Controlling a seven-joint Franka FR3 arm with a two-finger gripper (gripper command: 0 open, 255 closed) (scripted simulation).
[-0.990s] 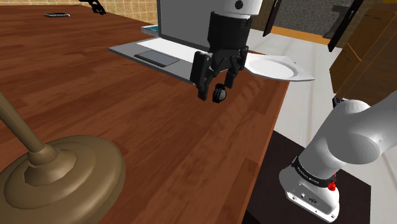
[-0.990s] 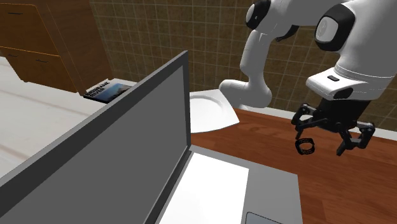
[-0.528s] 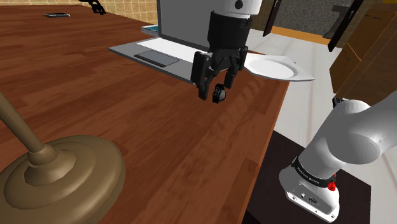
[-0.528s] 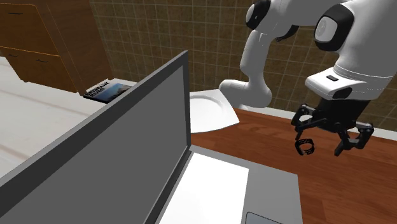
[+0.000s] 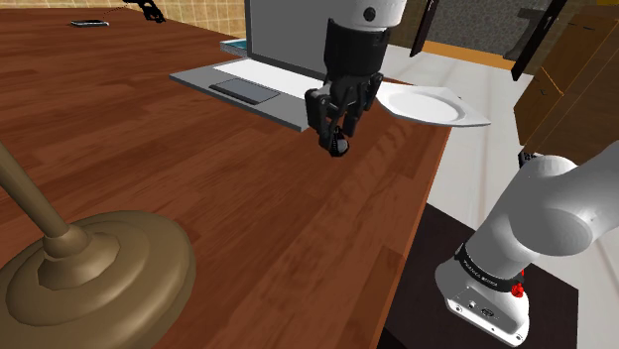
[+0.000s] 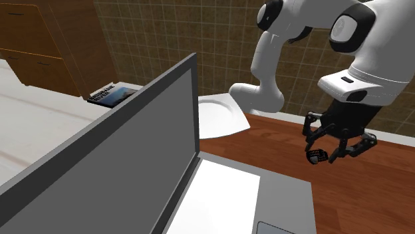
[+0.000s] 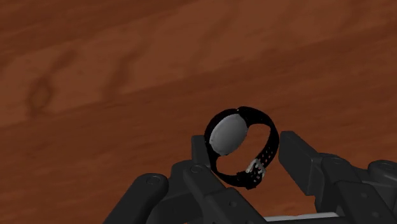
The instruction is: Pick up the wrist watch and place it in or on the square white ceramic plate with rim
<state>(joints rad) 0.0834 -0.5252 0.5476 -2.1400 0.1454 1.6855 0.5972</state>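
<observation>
Scene: A white Franka arm reaches over a dark wooden table [image 5: 198, 169] beside an open grey laptop [image 5: 256, 81].
Gripper: The black gripper [image 5: 337, 134] points down at the wood, its two fingers closed on the wrist watch [image 5: 338, 147], one at each side of it.
Wrist watch: Black strap looped shut, pale grey dial. In the wrist view the wrist watch [image 7: 228, 135] stands on edge between the fingertips, dial turned sideways. It hangs low over the table, just off the laptop's front corner; whether it has cleared the wood cannot be told.
Why this hold: Pinching across the closed loop puts one finger against the dial's side of the watch and the other against the strap.
Plate: The square white plate [image 5: 466, 114] lies near the table's far corner, on the shoulder view's right of the gripper and close by. Nothing lies on it.
Second exterior view: The gripper [image 6: 326, 154] and wrist watch [image 6: 316, 157] show past the laptop's raised screen [image 6: 133, 166], with the plate [image 6: 223, 116] behind it.
Step in hand: Grasp apparently made; lift and carry not yet done.
Next move: Probably a rise, then a short pass to the plate.
Risk: The springy strap could twist or slip from the pinch.
Also on the table: A tan lamp base [image 5: 94, 273] stands well apart.
</observation>
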